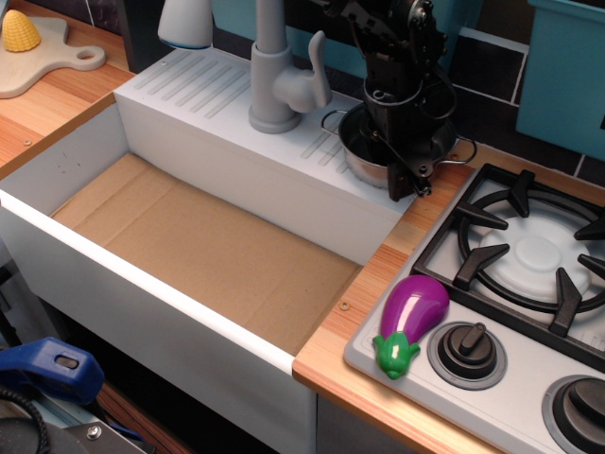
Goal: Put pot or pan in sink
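Note:
The small shiny steel pot (364, 156) with wire loop handles stands on the white ledge at the back right corner of the sink (284, 203), just right of the grey faucet (279, 76). The sink's brown cardboard floor (208, 251) holds nothing. My black gripper (406, 182) reaches down from above onto the pot's front right rim and hides much of the pot. Its fingertips sit at the rim by the ledge's edge. The dark fingers blend together, so their spacing does not show.
A purple toy eggplant (413, 322) lies on the grey stove top (529, 265) by the knobs. A cutting board with a corn cob (21, 33) is at the far left. A teal box (567, 66) stands at the back right.

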{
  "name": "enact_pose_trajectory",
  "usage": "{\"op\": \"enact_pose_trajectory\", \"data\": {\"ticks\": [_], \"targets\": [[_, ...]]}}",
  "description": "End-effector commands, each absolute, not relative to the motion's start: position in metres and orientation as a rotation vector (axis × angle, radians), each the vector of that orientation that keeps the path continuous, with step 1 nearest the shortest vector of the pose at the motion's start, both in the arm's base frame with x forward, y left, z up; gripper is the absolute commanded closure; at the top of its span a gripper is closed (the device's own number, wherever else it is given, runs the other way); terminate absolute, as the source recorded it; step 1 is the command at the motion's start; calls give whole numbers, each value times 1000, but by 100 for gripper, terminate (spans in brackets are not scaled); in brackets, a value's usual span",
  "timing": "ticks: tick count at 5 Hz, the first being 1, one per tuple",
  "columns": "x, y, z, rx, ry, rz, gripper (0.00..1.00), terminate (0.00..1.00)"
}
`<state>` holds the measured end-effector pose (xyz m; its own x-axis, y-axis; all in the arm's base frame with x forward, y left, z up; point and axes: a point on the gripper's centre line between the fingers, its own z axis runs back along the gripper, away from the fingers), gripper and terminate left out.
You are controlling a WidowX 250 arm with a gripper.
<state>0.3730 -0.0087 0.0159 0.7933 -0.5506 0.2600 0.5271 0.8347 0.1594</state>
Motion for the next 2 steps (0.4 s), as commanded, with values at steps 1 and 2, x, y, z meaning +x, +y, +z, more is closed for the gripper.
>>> {"op": "enact_pose_trajectory", "data": {"ticks": [1,2], "targets": [[382,-10,34,91,-353,-569,100,0],[374,-13,46,125,-317,-524,100,0]]}}
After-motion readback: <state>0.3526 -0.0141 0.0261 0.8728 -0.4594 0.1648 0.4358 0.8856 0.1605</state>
